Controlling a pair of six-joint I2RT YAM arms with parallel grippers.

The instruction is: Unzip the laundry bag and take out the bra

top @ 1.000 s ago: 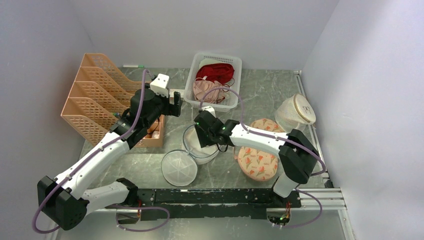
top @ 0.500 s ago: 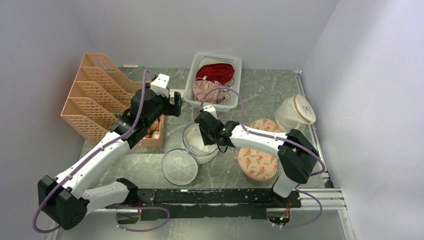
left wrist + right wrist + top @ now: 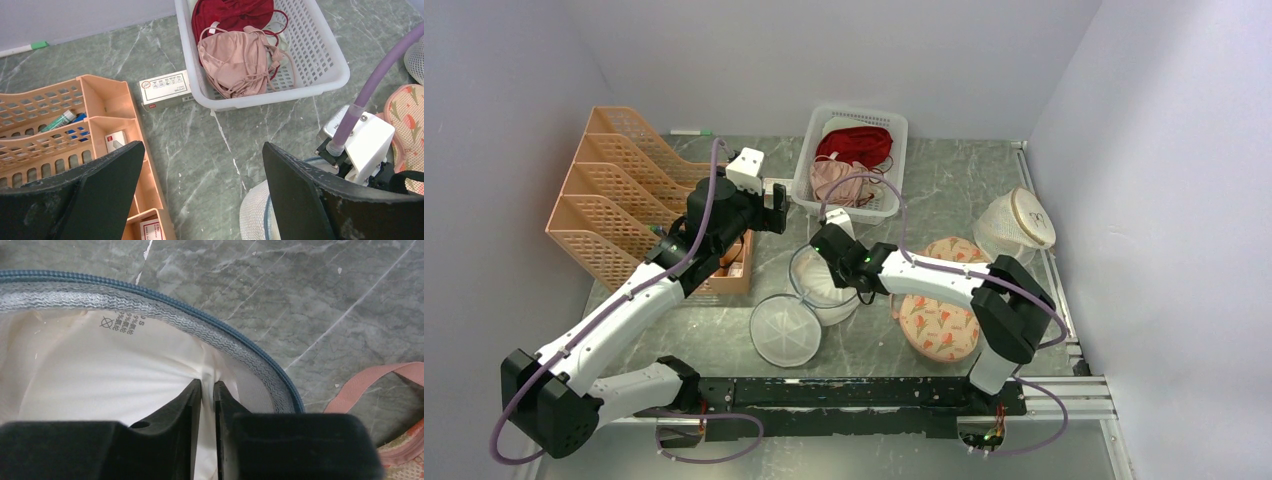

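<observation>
The laundry bag (image 3: 816,292) stands unzipped at the table's middle, its round mesh lid (image 3: 784,332) lying flipped open beside it. In the right wrist view its blue-grey zipper rim (image 3: 240,347) curves around the white bra (image 3: 100,370) inside. My right gripper (image 3: 207,390) reaches into the bag, and its jaws pinch a fold of the bra's white fabric. In the top view that right gripper (image 3: 829,262) sits over the bag's opening. My left gripper (image 3: 202,150) hangs open over bare table left of the bag (image 3: 252,215), holding nothing.
A white basket (image 3: 894,165) at the back holds a dark red garment (image 3: 230,15) and a pale pink one (image 3: 237,55). An orange organizer (image 3: 614,190) stands at the left, with a small box (image 3: 165,89) beside it. A floral pouch (image 3: 939,315) and a translucent round bag (image 3: 1016,225) lie to the right.
The right gripper's jaws have come together on the white fabric inside the bag, and the arm has barely moved. The left arm has stayed put.
</observation>
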